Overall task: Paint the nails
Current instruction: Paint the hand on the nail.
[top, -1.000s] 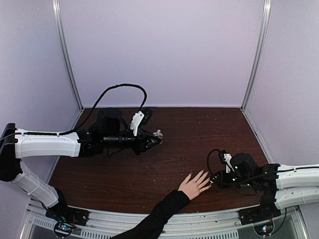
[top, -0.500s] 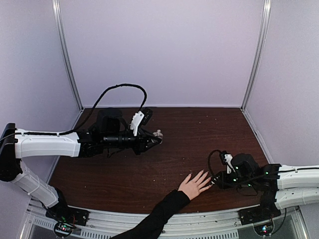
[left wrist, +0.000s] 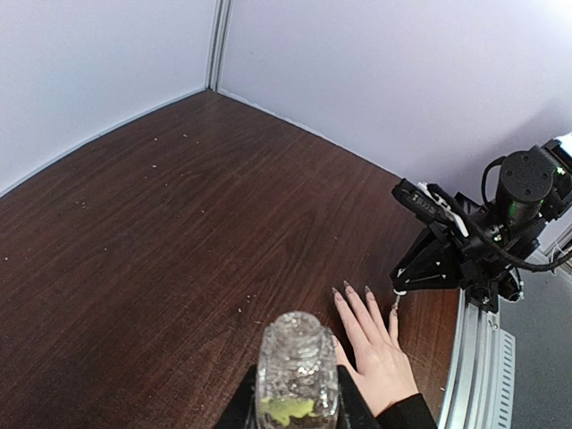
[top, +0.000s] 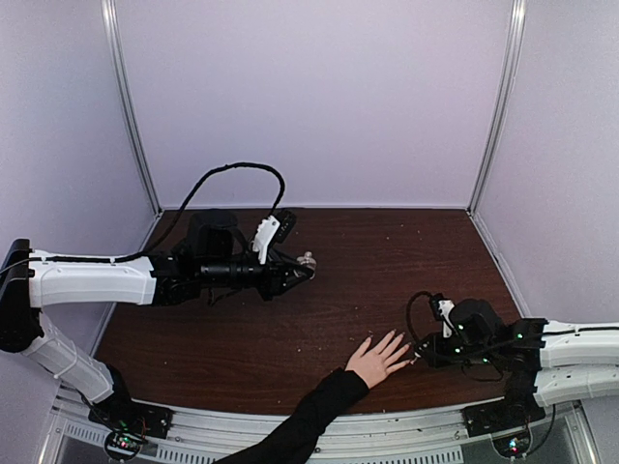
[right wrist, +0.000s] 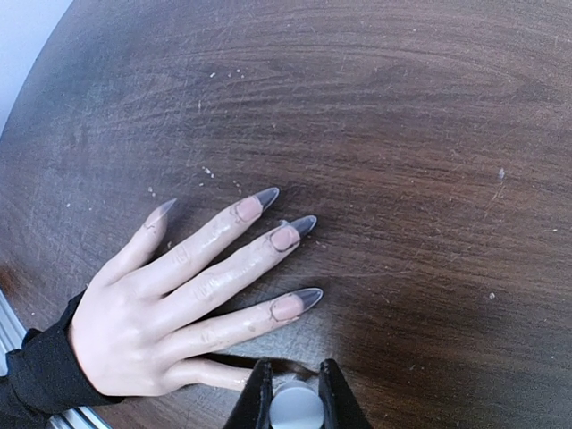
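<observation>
A light-skinned hand (top: 377,360) with a black sleeve lies flat on the dark wooden table (top: 387,261), fingers spread. Its nails (right wrist: 307,298) are long, pointed and greyish at the tips. My right gripper (right wrist: 296,393) is shut on a small round pale brush cap (right wrist: 296,408), right over the little finger (right wrist: 210,373), whose nail is hidden under the jaws. In the top view the right gripper (top: 418,356) touches the hand's right edge. My left gripper (left wrist: 298,407) is shut on a small clear glass bottle (left wrist: 298,362), held above the table at back middle (top: 307,260).
Pale walls with metal corner posts (top: 133,116) close off the table on three sides. A black cable (top: 232,170) loops above the left arm. The metal rail (top: 416,437) runs along the near edge under the sleeve.
My right gripper has crept slightly right and nearer along the little finger. The hand, the left arm and the bottle have stayed put.
</observation>
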Controlling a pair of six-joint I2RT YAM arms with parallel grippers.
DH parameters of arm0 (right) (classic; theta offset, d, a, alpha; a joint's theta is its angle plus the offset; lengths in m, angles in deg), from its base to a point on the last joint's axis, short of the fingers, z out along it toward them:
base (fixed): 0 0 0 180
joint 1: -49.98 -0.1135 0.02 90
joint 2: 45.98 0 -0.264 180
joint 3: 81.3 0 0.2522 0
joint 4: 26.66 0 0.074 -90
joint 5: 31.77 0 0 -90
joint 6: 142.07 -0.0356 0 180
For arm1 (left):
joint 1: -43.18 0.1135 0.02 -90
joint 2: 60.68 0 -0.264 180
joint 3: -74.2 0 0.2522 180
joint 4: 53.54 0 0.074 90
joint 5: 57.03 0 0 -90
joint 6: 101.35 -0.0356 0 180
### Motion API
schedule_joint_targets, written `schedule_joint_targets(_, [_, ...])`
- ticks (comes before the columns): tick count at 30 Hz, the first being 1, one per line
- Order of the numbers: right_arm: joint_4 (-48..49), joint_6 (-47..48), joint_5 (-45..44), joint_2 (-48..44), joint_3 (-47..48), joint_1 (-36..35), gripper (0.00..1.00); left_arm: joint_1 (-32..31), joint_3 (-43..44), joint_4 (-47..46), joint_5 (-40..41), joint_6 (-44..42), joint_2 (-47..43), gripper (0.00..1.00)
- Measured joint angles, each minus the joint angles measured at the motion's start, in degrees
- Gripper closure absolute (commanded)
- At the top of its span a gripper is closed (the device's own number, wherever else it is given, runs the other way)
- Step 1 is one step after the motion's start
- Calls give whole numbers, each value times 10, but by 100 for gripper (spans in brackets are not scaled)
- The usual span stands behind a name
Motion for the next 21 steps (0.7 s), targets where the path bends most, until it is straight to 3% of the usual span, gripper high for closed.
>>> schedule_joint_targets(21, [33,31,26,-44,0,0,100,0,0,0,0,0,0,100])
